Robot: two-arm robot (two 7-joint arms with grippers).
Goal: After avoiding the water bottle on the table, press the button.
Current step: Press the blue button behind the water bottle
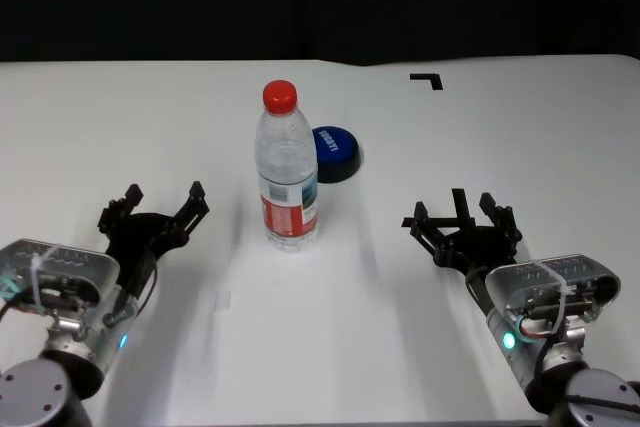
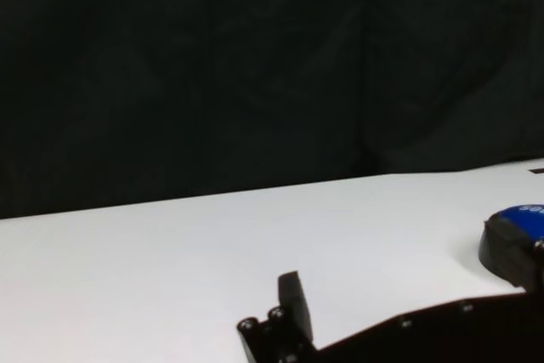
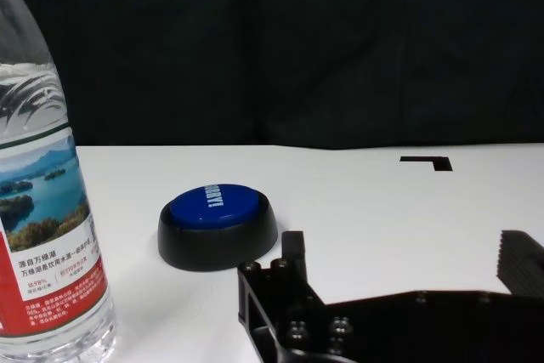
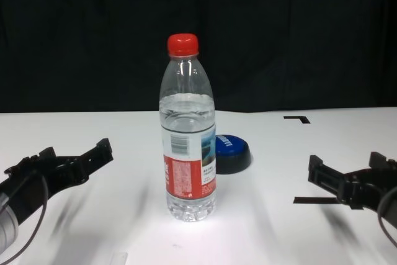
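Observation:
The water bottle point(image 1: 288, 179), clear with a red cap and red-and-white label, stands upright in the middle of the white table point(image 1: 330, 337). The blue button point(image 1: 337, 151) with a black base sits just behind it, slightly to its right. In the chest view the bottle point(image 4: 190, 153) partly hides the button point(image 4: 232, 152). My left gripper point(image 1: 163, 197) is open and empty, left of the bottle and about level with it. My right gripper point(image 1: 462, 209) is open and empty, right of the bottle. The right wrist view shows the bottle point(image 3: 47, 210) and the button point(image 3: 217, 223) beyond one finger point(image 3: 293, 251).
A black L-shaped tape mark point(image 1: 428, 78) lies at the far right of the table. A short black tape strip point(image 4: 310, 200) lies near my right gripper. A dark curtain point(image 4: 198, 29) stands behind the table's far edge. The left wrist view shows the button's edge point(image 2: 514, 240).

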